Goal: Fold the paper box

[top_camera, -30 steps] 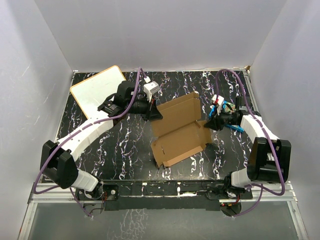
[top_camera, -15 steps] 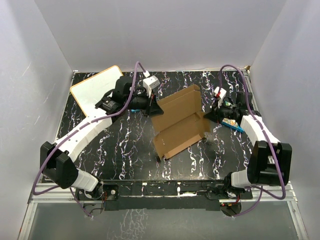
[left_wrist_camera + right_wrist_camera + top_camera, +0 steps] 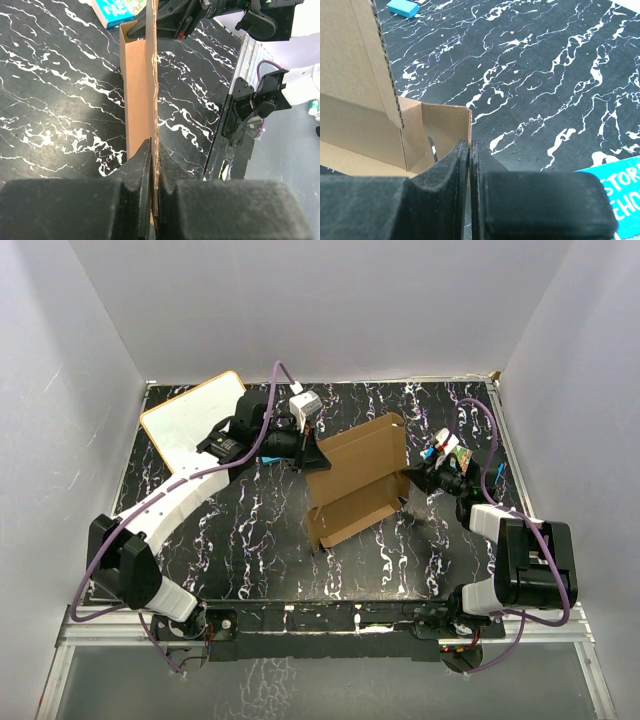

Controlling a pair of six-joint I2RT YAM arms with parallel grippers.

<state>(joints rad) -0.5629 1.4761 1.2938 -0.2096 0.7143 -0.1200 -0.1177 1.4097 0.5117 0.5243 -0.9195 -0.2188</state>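
Cardboard box [image 3: 355,490] mid-counter [image 3: 250,540], one panel raised: left pincer [image 3: 316,457] clamps its edge, right pincer [image 3: 411,480] nips an end flap. Best moved together, keeping creases square and base flat.

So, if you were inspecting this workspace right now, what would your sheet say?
Surface: black marbled table.
Job's things: box, brown, half folded, one panel standing upright.
Clutter: white board at far left; blue box on the right side; small blue block beneath the left pincer.
Pincers: left pincer shut on the upright panel's edge; right pincer shut, seemingly on a corner flap.
Cables: purple cables loop along both arms.
Surroundings: white walls on three sides; metal rail at the near edge.
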